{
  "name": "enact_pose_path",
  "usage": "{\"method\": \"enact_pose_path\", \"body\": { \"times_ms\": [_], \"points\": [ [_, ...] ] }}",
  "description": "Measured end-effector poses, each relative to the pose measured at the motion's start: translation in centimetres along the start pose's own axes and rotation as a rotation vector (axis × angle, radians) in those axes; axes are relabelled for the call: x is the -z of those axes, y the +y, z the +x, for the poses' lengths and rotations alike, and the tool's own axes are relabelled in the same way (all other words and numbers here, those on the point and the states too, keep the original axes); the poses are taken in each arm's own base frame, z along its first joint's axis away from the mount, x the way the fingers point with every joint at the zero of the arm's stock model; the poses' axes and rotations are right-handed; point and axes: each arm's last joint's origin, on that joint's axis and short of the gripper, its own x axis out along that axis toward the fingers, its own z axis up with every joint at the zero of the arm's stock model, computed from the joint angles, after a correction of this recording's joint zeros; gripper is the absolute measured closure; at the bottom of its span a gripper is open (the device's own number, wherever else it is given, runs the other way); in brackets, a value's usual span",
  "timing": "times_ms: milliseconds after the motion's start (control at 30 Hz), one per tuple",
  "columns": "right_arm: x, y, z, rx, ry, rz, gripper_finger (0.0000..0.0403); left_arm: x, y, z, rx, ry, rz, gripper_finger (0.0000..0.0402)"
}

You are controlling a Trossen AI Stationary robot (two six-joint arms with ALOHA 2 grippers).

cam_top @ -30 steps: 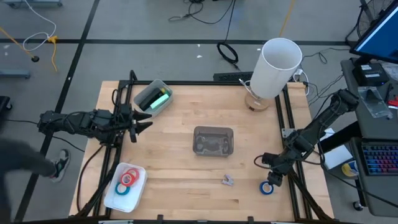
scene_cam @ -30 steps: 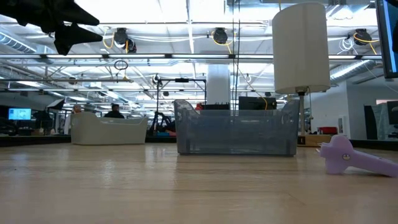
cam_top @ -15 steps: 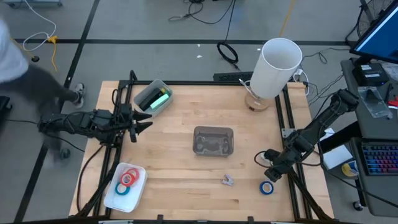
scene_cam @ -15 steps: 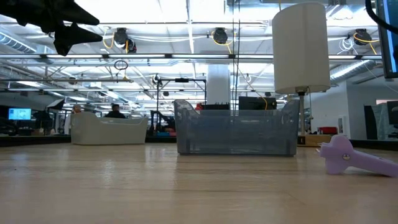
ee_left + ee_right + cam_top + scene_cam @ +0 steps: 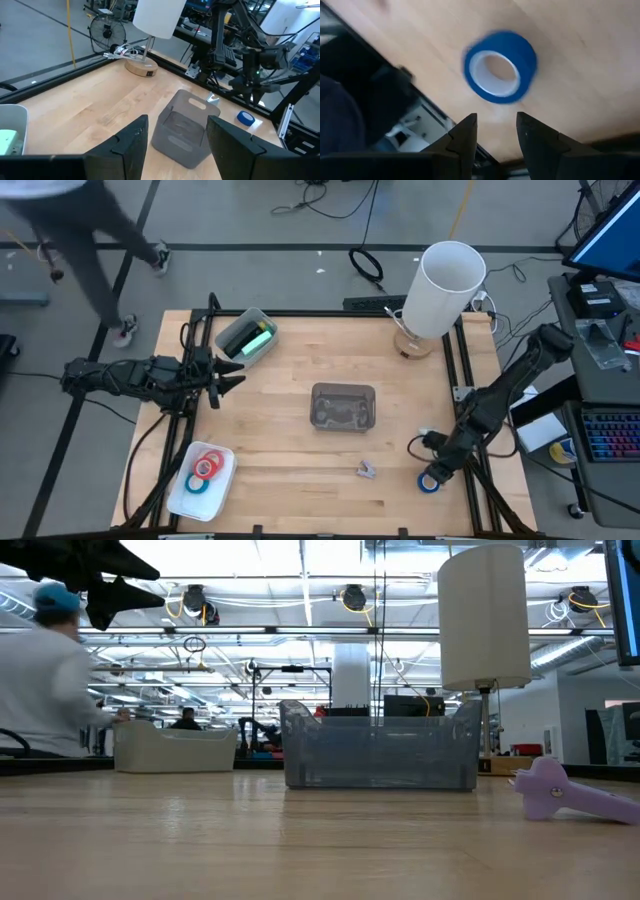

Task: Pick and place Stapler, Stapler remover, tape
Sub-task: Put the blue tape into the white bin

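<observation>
A blue tape roll (image 5: 428, 483) lies flat on the wooden table near its right front corner. My right gripper (image 5: 433, 471) hangs just over it, open and pointing down. In the right wrist view the roll (image 5: 500, 67) lies ahead of the open gripper (image 5: 495, 142). My left gripper (image 5: 226, 380) waits open and empty at the table's left edge. The mint-green stapler (image 5: 259, 340) lies in a clear bin at the far left. The lilac staple remover (image 5: 366, 470) lies on the table near the front. Red tape (image 5: 208, 464) and blue tape (image 5: 197, 484) lie in a white tray.
A clear empty container (image 5: 343, 406) stands mid-table. A white lamp (image 5: 446, 286) stands at the far right corner. The white tray (image 5: 222, 480) sits at the front left. A person walks past beyond the table's far left corner (image 5: 90, 230).
My right gripper has gone toward the table's near edge and down toward the blue tape roll, staying open. The roll has not moved. A person has walked along the floor left of the table toward its far side.
</observation>
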Motion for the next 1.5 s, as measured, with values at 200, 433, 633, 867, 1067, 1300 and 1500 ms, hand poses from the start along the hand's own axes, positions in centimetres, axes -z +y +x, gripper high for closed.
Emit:
{"method": "enact_pose_path", "body": {
  "times_ms": [200,433,633,867,1067,1300,1500],
  "points": [
    [0.0,0.0,0.9,0.041,0.014,0.004,0.0272,0.0,0.0,0.0,0.0,0.0,-0.001,0.0201],
    [-0.1,0.0,1.0,0.042,-0.014,0.021,0.0272,0.0,0.0,0.0,-0.001,0.0,-0.002,0.0201],
    [-0.3,0.0,1.0,0.031,-0.075,0.049,0.0272,0.0,0.0,0.0,-0.001,-0.001,-0.002,0.0201],
    [-0.5,-0.2,1.6,0.076,-0.077,0.079,0.0272,0.0,0.0,0.0,-0.001,-0.001,0.0,0.0201],
    [-0.6,-0.3,2.2,0.111,-0.075,0.07,0.0272,0.0,0.0,0.0,-0.001,-0.001,-0.001,0.0201],
    [-0.8,-0.1,2.8,0.115,-0.076,0.067,0.0272,0.0,0.0,0.0,-0.001,-0.001,-0.003,0.0201],
    [-1.1,-0.4,3.7,0.173,-0.087,0.072,0.0272,0.0,0.0,0.0,-0.001,-0.002,-0.003,0.0201]
  ]
}}
